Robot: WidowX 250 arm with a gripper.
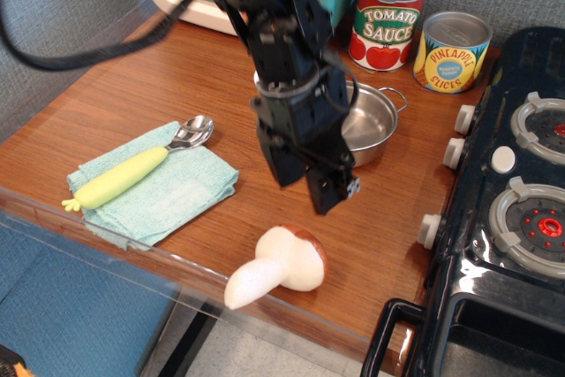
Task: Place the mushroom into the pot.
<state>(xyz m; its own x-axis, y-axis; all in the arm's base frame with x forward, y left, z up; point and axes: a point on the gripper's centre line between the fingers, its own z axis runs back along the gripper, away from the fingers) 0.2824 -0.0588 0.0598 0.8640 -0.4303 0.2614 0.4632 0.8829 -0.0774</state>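
Observation:
The plush mushroom lies on its side near the table's front edge, cream stem pointing front-left, reddish-brown cap rim to the right. The shiny steel pot with wire loop handles stands behind, partly hidden by the arm. My black gripper hangs above the table between the pot and the mushroom, a little behind and above the mushroom. Its two fingers stand apart and hold nothing.
A teal cloth with a yellow-handled spoon lies at the left. Tomato sauce can and pineapple can stand at the back. A black toy stove fills the right side. A white-and-teal appliance is behind.

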